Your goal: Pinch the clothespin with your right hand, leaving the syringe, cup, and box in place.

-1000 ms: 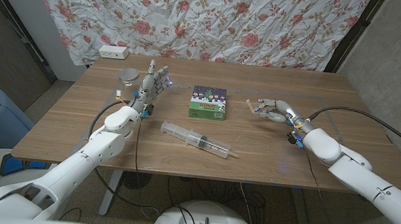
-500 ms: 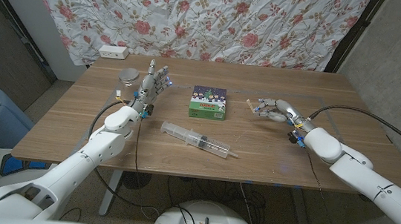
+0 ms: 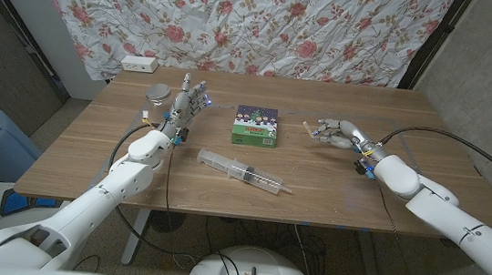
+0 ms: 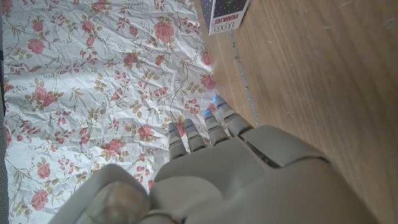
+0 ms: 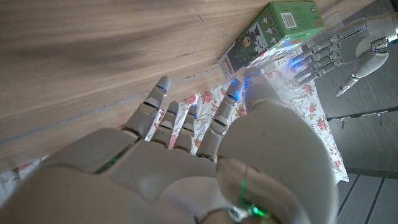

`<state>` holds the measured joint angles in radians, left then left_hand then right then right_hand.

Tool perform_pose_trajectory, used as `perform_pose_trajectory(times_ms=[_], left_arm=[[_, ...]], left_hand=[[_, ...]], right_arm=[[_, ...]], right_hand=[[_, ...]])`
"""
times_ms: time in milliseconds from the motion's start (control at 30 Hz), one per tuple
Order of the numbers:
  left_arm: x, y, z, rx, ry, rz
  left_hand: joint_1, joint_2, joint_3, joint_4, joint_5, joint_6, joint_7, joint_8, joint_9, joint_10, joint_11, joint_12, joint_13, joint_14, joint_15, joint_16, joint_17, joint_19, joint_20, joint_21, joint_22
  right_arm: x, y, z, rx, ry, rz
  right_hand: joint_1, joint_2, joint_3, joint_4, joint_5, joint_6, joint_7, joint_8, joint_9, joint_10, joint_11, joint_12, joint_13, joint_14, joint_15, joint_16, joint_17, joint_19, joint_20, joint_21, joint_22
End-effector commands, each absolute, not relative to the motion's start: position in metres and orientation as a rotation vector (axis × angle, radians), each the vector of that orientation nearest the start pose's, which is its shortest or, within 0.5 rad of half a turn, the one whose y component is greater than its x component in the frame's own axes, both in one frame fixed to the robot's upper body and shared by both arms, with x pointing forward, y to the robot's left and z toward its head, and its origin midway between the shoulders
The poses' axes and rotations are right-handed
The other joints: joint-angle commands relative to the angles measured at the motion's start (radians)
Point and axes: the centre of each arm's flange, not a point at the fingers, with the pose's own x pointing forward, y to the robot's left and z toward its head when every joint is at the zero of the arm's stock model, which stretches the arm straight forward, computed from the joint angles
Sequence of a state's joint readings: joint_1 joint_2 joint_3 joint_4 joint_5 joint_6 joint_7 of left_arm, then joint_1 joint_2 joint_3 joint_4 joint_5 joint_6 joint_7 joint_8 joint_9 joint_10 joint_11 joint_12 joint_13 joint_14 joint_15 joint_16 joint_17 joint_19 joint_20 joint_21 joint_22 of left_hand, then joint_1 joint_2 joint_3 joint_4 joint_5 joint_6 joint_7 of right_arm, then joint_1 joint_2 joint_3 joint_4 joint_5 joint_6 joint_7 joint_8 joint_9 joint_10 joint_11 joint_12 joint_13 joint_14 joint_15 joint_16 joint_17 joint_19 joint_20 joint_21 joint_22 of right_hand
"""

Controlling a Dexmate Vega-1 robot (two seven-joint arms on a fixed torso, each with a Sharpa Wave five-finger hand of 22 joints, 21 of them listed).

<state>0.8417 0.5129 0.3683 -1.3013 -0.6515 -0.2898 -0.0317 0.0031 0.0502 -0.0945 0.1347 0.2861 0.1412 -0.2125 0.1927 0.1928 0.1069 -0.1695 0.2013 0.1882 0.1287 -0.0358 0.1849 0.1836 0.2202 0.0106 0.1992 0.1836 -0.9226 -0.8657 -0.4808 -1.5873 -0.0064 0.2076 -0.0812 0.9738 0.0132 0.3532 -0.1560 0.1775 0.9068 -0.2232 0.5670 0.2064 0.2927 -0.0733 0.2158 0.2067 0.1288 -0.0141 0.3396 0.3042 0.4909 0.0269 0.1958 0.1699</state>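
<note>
At our right hand (image 3: 336, 133) fingertips sits the clothespin (image 3: 309, 129), apparently pinched, though we cannot tell for sure. We should squeeze squarely, staying off the box (image 3: 257, 127) beside it. Left hand (image 3: 187, 104) open, idle.

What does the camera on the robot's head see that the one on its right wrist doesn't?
The head view alone takes in the syringe lying near the table's front edge, the metal cup at the far left, and what looks like the clothespin at the right hand's fingertips. The right wrist view alone gives a close look along the palm of the right hand. Both share the green box, the wooden table, the flowered cloth and the left hand, raised with its fingers apart.
</note>
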Motion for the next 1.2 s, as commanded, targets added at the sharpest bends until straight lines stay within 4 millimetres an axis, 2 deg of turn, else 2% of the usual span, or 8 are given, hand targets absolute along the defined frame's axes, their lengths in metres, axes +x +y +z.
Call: perform_pose_trajectory(times_ms=[33, 767, 1200], left_arm=[[0.652, 0.292, -0.028, -0.041, -0.593, -0.206], [0.652, 0.292, -0.028, -0.041, -0.593, -0.206], [0.652, 0.292, -0.028, -0.041, -0.593, -0.206]], left_hand=[[0.001, 0.011, 0.000, 0.006, 0.004, 0.000, -0.009, 0.006, 0.005, 0.001, -0.007, 0.005, 0.002, 0.004, -0.011, 0.005, 0.004, 0.006, 0.000, 0.007, 0.002], [0.001, 0.011, 0.000, 0.006, 0.004, 0.000, -0.009, 0.006, 0.005, 0.003, -0.007, 0.006, 0.002, 0.005, -0.010, 0.005, 0.004, 0.006, -0.001, 0.007, 0.002], [0.001, 0.010, 0.000, 0.006, 0.004, 0.000, -0.009, 0.006, 0.005, 0.002, -0.007, 0.006, 0.002, 0.005, -0.010, 0.005, 0.004, 0.006, -0.001, 0.007, 0.002]], right_arm=[[0.597, -0.293, -0.028, -0.990, -0.681, 0.162], [0.593, -0.299, -0.020, -1.212, -0.770, 0.093], [0.592, -0.296, -0.018, -1.348, -0.835, 0.076]], right_hand=[[-0.002, 0.004, -0.005, 0.000, 0.000, 0.013, 0.001, 0.001, 0.005, 0.004, -0.001, -0.002, 0.004, 0.006, -0.001, -0.002, 0.002, 0.003, 0.002, 0.002, 0.004], [0.003, 0.007, -0.007, -0.002, 0.000, 0.017, 0.000, 0.002, 0.010, 0.005, -0.002, -0.002, 0.004, 0.014, -0.009, 0.000, 0.002, 0.005, -0.001, 0.002, 0.004], [0.005, 0.008, -0.011, -0.002, 0.000, 0.027, 0.000, 0.005, 0.013, 0.014, -0.012, 0.001, 0.005, 0.014, -0.018, 0.000, 0.003, -0.001, 0.002, 0.000, 0.004]])
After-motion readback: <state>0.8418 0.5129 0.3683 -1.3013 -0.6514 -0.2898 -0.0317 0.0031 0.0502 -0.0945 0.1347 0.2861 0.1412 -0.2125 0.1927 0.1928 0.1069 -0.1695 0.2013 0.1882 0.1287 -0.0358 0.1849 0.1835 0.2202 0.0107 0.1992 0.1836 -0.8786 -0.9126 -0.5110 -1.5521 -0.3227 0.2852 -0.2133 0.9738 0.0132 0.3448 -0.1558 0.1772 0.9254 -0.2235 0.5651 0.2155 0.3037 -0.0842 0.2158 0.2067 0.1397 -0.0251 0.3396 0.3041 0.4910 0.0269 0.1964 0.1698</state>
